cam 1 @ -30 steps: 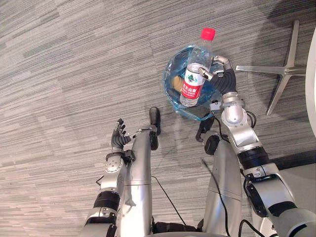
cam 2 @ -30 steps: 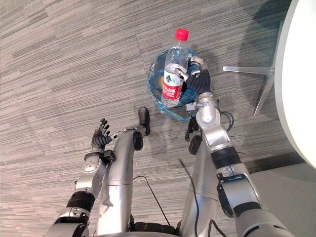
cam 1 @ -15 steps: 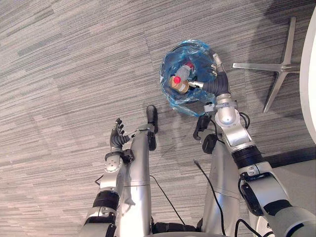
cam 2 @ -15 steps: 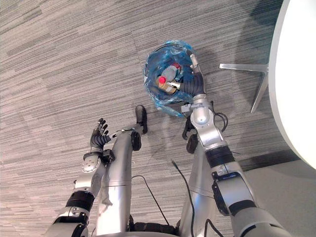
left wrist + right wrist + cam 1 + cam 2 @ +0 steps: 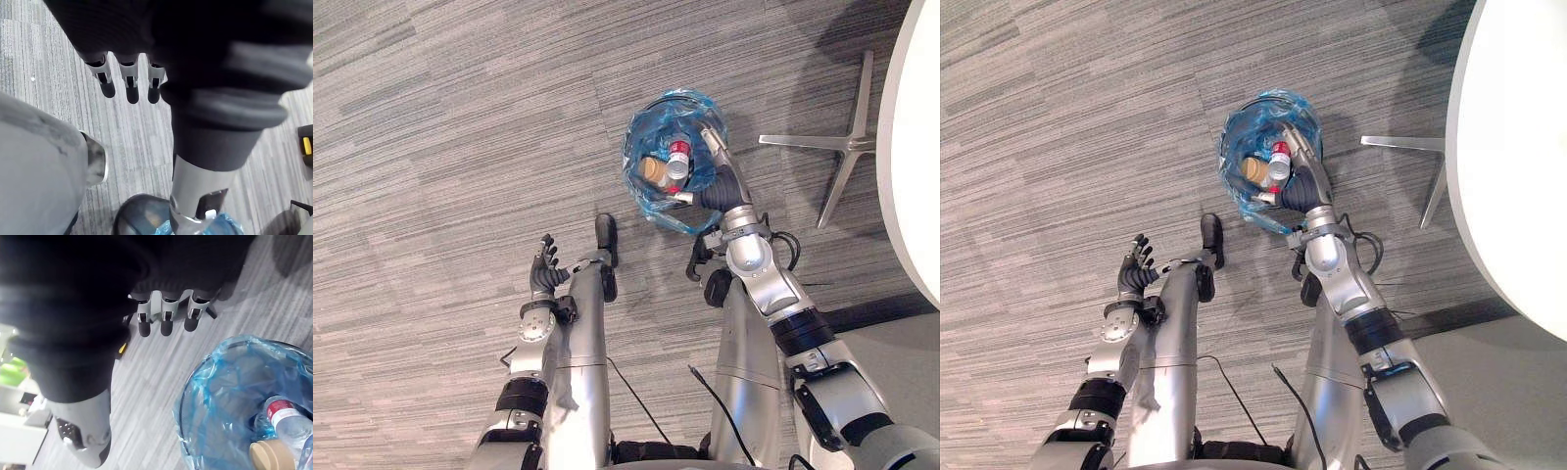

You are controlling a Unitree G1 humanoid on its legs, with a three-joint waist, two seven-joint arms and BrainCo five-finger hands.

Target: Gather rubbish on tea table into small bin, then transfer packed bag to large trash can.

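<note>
Bottle (image 5: 677,163) now down in blue-bagged bin (image 5: 637,157), out of outstretched right hand (image 5: 718,179); left hand (image 5: 544,275) loosely spread

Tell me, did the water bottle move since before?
Yes. The water bottle was standing up in the right hand above the small bin; now it has gone down inside the bin, beside a brown cup.

Small bin (image 5: 634,147) upper centre of left eye view, lined with crumpled blue bag (image 5: 661,211), inside it clear bottle (image 5: 676,162), red cap toward bottom of view, touching tan cup (image 5: 651,170)
</note>
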